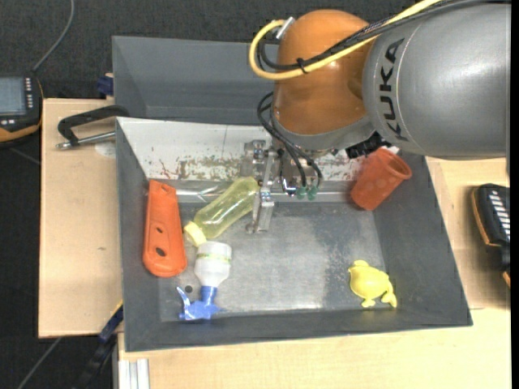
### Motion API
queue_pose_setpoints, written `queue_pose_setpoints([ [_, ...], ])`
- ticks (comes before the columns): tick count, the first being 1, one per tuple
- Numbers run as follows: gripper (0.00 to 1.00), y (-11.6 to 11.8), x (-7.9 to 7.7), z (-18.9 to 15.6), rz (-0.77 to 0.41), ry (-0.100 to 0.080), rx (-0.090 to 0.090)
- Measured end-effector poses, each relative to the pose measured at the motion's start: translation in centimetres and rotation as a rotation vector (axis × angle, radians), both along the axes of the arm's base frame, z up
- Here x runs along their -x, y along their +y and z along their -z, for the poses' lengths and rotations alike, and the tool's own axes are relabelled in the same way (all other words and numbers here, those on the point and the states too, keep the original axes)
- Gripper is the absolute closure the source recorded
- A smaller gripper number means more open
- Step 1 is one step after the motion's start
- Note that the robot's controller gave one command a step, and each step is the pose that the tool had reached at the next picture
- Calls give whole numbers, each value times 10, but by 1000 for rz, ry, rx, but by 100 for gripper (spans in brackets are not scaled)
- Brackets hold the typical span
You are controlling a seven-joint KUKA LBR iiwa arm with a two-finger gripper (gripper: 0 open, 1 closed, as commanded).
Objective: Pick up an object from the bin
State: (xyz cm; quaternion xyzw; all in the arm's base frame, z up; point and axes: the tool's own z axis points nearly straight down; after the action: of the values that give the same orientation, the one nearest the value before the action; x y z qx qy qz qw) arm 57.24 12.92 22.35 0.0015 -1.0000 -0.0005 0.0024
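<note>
Yellow bottle beside down-pointing jaws

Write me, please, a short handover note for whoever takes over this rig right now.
Hand: down in the bin near the far wall, at the right end of the clear yellow bottle. A grip on it cannot be confirmed.
Other things: orange handle at the left, white-and-blue piece front left, yellow duck front right, red cup tilted against the far right wall.
Done: the hand is lowered next to the bottle.
Left: nothing is lifted yet, so one thing has to be gripped and raised out. The bottle is nearest.
</note>
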Motion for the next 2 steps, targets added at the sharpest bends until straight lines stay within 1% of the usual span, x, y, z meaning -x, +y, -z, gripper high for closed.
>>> queue_pose_setpoints([
  [1, 0, -1, -1, -5, 2, -8, -1],
  [2, 0, 7, -1, 45, -91, -9, -2],
])
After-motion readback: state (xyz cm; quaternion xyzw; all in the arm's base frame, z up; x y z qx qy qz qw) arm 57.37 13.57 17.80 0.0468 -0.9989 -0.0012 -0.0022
